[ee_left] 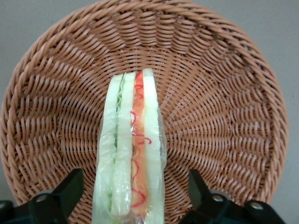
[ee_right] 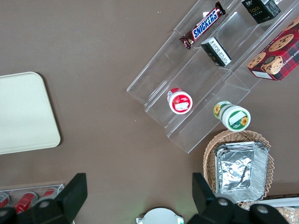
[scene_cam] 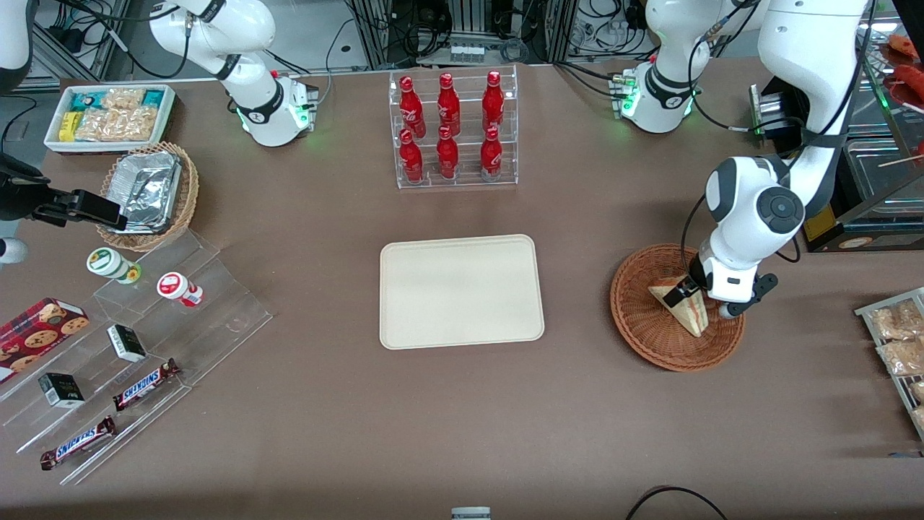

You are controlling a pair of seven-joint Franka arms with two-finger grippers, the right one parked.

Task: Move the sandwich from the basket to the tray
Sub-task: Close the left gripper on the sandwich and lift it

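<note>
red bottles (scene_cam: 451,130) in rack, Snickers bars (scene_cam: 146,383), perhaps yoghurt cups (scene_cam: 179,288)

Robot lab with mock shop: cable racks (scene_cam: 469,29) above the desk (scene_cam: 325,419), cola bottle display (scene_cam: 453,130), snack shelves (scene_cam: 137,361).

Small triangular clear-wrapped sandwich (scene_cam: 684,306) in round woven wicker basket (scene_cam: 642,318), between open fingers of left gripper (ee_left: 133,193); flat rectangular rimmed tray (scene_cam: 460,291) well apart, toward parked arm's end.
</note>
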